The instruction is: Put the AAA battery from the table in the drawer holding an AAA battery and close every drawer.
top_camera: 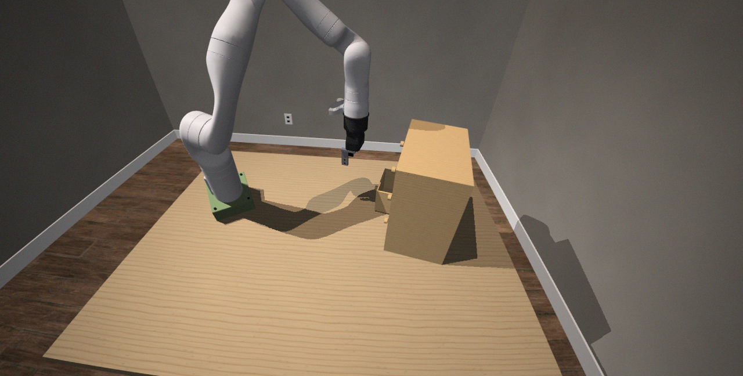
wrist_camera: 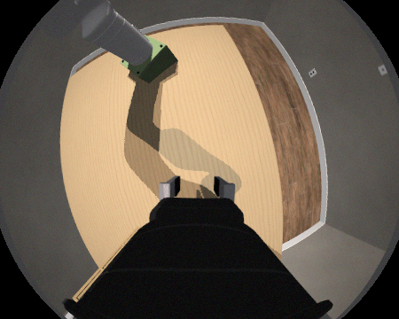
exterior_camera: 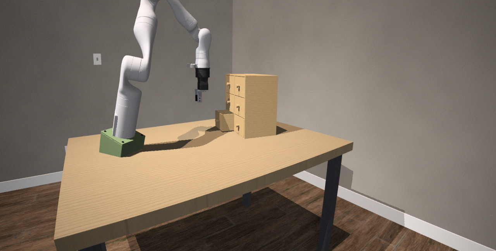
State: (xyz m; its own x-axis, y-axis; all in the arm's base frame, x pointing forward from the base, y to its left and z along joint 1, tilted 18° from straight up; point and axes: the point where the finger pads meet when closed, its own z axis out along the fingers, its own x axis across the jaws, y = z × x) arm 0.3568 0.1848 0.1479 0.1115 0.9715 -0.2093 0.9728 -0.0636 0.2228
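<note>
The small wooden chest [top_camera: 428, 207] [exterior_camera: 260, 107] stands upright, with two columns of three drawers. The bottom drawer [top_camera: 383, 203] [exterior_camera: 227, 121] of the far column is partly pulled out. The part of its inside that shows in the top view is dark, and I make out nothing in it. The other drawers look pushed in. My gripper [top_camera: 347, 158] [exterior_camera: 198, 99] [wrist_camera: 197, 182] is open and empty, pointing down. It hangs well above the table, in front of the chest and higher than the open drawer. I see neither AAA battery in any view.
The arm's green base [top_camera: 232, 207] [exterior_camera: 122, 144] [wrist_camera: 161, 62] stands on the table [top_camera: 259, 311] [exterior_camera: 194, 180] [wrist_camera: 93, 133], away from the chest's front. The arm's shadow runs from the base to the open drawer. Walls stand behind the table.
</note>
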